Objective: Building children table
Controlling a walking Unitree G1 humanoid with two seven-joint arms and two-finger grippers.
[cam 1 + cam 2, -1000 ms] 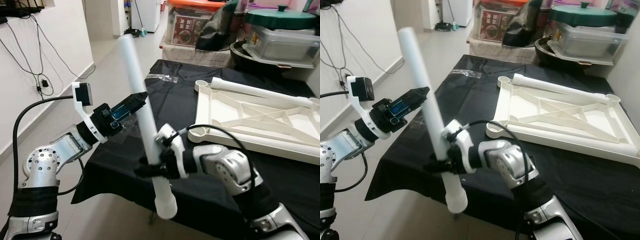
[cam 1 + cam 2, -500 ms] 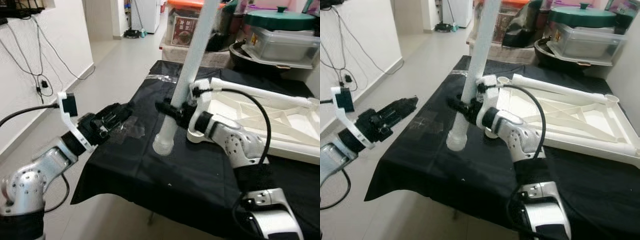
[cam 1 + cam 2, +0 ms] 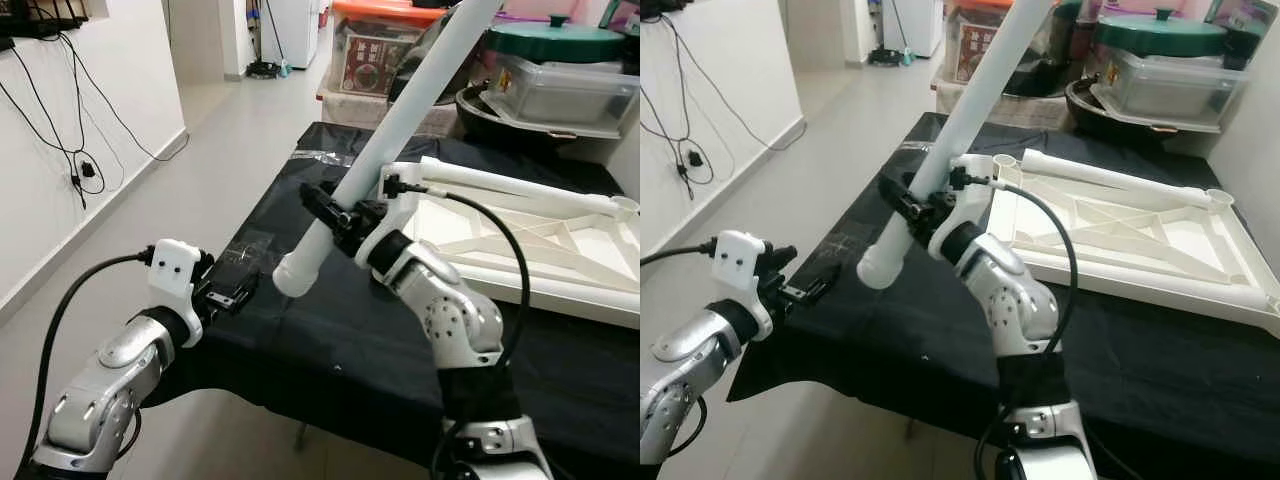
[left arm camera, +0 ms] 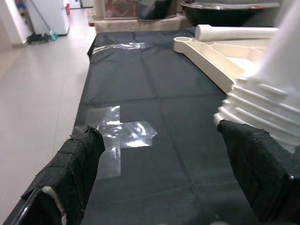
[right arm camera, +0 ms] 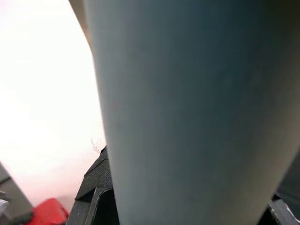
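Reaching in from about 8 o'clock, my left hand (image 4: 159, 187) hangs just over the near left edge of the counter (image 3: 350, 340), its two black fingers (image 4: 75, 164) spread wide with nothing between them; a patch of clear tape (image 4: 123, 133) shines on the black cloth just ahead of it. Toward the centre, my right hand (image 3: 335, 212) is clamped around the white table leg (image 3: 400, 130), a long tube that slants from its ribbed lower end near the middle of the counter up toward 1 o'clock and out past the top of the head view. The tube's lower end (image 4: 262, 117) is off the cloth, close to my left hand's far finger in the left wrist view. At 3 o'clock the white tabletop frame (image 3: 520, 240) lies upside down on the black cloth, with another leg (image 3: 1110, 178) lying along its far edge. Behind it, at 1 to 2 o'clock, stand a clear plastic box (image 3: 570, 85) under a green lid (image 3: 558, 40) and a red-lidded storage bin (image 3: 375, 45).
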